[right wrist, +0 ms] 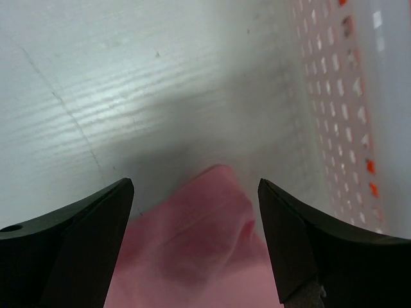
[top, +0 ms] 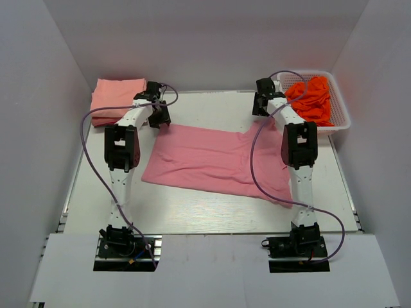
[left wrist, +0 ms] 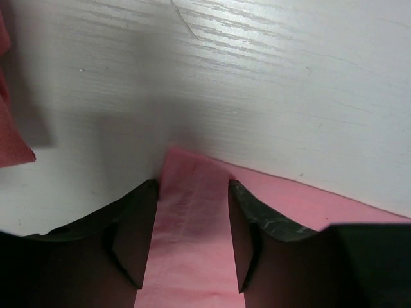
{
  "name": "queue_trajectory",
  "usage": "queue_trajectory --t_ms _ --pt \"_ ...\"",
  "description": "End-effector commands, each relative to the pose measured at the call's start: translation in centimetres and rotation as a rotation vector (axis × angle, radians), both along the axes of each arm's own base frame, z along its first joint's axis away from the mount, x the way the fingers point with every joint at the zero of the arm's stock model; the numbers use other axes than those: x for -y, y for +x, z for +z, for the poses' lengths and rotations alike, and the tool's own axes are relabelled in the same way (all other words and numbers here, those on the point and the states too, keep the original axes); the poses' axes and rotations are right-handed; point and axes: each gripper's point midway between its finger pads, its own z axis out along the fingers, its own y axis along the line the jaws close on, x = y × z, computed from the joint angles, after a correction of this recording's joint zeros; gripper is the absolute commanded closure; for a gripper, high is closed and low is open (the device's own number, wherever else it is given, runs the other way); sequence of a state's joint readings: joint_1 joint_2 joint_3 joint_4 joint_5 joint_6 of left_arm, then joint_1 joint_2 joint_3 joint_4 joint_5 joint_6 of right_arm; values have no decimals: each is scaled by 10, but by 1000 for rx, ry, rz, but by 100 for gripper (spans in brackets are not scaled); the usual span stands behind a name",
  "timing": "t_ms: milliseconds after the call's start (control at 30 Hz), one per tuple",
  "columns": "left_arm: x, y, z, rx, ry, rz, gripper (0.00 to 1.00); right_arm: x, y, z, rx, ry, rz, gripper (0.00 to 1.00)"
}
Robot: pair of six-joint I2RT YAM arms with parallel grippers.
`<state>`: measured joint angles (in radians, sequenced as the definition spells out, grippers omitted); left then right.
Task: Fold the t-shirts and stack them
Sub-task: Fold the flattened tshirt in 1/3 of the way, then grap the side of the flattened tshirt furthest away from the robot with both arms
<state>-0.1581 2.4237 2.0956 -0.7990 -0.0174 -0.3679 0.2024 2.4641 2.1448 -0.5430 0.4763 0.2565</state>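
Note:
A rose-pink t-shirt (top: 212,160) lies spread flat on the middle of the table. My left gripper (top: 159,119) is low over its far left corner. In the left wrist view the gripper (left wrist: 192,186) has its jaws partly apart, with the hemmed corner (left wrist: 189,212) lying between them. My right gripper (top: 260,106) is over the shirt's far right corner. In the right wrist view the gripper (right wrist: 196,183) is wide open above that rumpled corner (right wrist: 205,224). Folded salmon-peach shirts (top: 115,99) are stacked at the back left. Orange-red shirts (top: 313,96) lie in the basket.
A white lattice basket (top: 340,122) stands at the back right and shows in the right wrist view (right wrist: 340,109), close beside the right gripper. An edge of the folded stack (left wrist: 9,128) shows at the left of the left wrist view. White walls enclose the table.

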Motion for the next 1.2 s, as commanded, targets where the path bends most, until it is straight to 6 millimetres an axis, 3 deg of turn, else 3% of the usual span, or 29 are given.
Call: queue_trajectory --t_ms 0,100,133,200,233,267,300,333,400,433,500,533,567,600,667,700,733,767,800,833,867,900,933,967,1000,1033,1067,1100,1167 --pt "-4 -22 -10 -55 29 13 43 2 -16 -2 -32 19 -24 16" --pt "2 -28 -16 -62 20 -2 54 -6 -36 -13 -75 78 -21 26" --pt "3 -28 -21 -72 17 8 61 -5 -40 -17 -84 92 -38 35" --pt "4 -24 -19 -66 11 17 78 -9 -49 -22 -115 106 -33 42" --pt "5 -24 -17 -68 3 14 88 -8 -51 -23 -119 111 -43 59" --pt "7 -24 -17 -69 -5 9 97 -7 -52 -24 -124 106 -45 69" --pt "8 -19 -13 -50 -9 9 100 -8 -50 -24 -113 107 -35 88" --pt "8 -19 -13 -50 -9 9 100 -8 -46 -19 -98 110 -31 100" --pt "10 -7 7 18 -21 9 100 -12 -35 -7 -59 109 5 100" --pt "10 -7 11 33 -24 9 100 -14 -25 10 -11 114 22 100" --pt "9 4 39 128 -23 4 100 -13 -17 27 34 89 59 100" --pt "7 4 44 143 -16 10 100 -14 -15 49 86 85 69 100" --pt "6 5 51 164 -12 15 100 -13 -17 57 96 80 78 100" --pt "4 8 59 193 -8 21 100 -11 -24 51 79 75 80 100" --pt "3 2 74 219 -13 22 100 -9 -35 78 144 86 93 100" --pt "2 -3 70 214 -12 22 100 -11 -47 86 162 103 108 100" --pt "2 -6 72 220 -13 22 100 -11 -60 72 139 109 119 100" --pt "0 -16 74 213 -12 22 100 -14 -68 108 208 126 135 100" --pt "-1 -19 76 217 -13 22 100 -9 -90 79 143 128 132 100" --pt "-1 -22 78 225 -9 14 100 -9 -97 81 149 141 132 100" --pt "-2 -27 79 227 -9 14 100 -9 -106 109 200 156 141 100" --pt "-4 -39 81 227 -9 14 100 -3 -130 84 136 155 118 100" --pt "-5 -41 86 251 -14 15 100 -4 -139 83 126 162 121 100" --pt "-6 -45 88 260 -15 15 100 -2 -148 97 156 172 117 100" --pt "-8 -58 78 239 -12 15 100 2 -171 83 124 182 100 100" --pt "-10 -58 96 299 -13 23 100 1 -181 96 152 199 104 100" --pt "-11 -63 99 314 -7 12 100 2 -192 91 129 205 99 100" --pt "-14 -75 87 293 -3 11 100 5 -211 82 108 213 90 100" --pt "-17 -79 106 370 1 8 100 7 -229 90 120 230 82 100"
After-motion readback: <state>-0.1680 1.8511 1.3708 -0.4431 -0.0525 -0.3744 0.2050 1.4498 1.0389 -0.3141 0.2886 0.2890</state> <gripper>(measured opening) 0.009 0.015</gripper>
